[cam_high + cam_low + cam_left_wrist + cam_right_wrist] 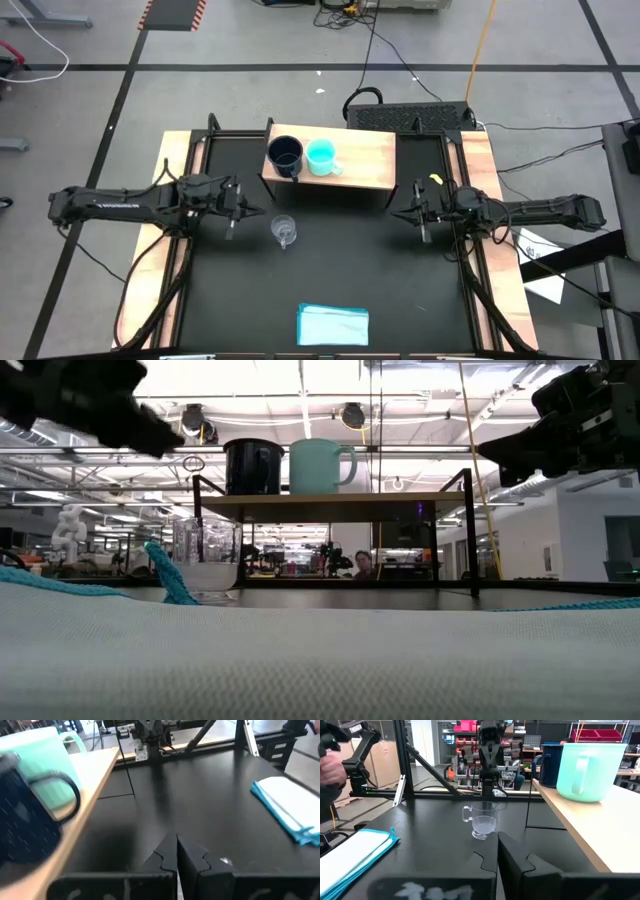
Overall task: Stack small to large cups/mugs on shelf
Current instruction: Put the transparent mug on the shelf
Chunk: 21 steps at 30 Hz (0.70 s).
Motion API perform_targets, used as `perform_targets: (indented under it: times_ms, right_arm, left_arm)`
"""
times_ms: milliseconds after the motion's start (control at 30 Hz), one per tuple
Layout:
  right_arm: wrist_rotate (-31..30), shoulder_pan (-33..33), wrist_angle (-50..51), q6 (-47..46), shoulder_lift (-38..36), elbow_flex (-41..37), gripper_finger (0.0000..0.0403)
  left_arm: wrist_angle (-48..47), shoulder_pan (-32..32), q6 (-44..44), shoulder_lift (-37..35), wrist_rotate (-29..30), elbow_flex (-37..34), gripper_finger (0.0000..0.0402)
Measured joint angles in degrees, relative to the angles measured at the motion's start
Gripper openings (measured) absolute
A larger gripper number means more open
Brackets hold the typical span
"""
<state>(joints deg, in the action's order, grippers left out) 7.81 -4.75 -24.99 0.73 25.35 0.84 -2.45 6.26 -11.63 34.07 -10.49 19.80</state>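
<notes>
1. No readable brand or label on any cup; white lettering on the left arm in the high view, too small to read.
2. Navy mug (pixel 285 156) and turquoise mug (pixel 321 157) side by side on the shelf (pixel 365 158), touching or nearly so.
3. Glass cup (pixel 284 232) upright on the black table (pixel 400 290), in front of the shelf, near the left gripper (pixel 238 208).
4. Left gripper fingers pressed together, holding nothing; same for the right gripper (pixel 413 214), well apart from the cups.
5. Glass cup missing from the left wrist view; clear in the right wrist view (pixel 482 819).
6. Folded blue cloth (pixel 333 325) at the table's front edge; in the low view, blurred and filling the foreground.
7. Person partly visible under the shelf in the low view, and at the left edge of the right wrist view.
</notes>
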Motion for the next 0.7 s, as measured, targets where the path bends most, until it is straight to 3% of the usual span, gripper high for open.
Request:
perform_targets:
  times_ms: [233,700]
  right_arm:
    - [0.00,0.00,0.00,0.11,0.65,-0.02,0.0000]
    - [0.00,-0.01,-0.09,0.13,3.23,-0.02,0.0000]
  left_arm:
    - [15.62,0.01,1.03,-1.99,0.04,-11.09,0.0000]
    - [20.30,0.04,-2.02,-1.97,0.04,-18.61,0.0000]
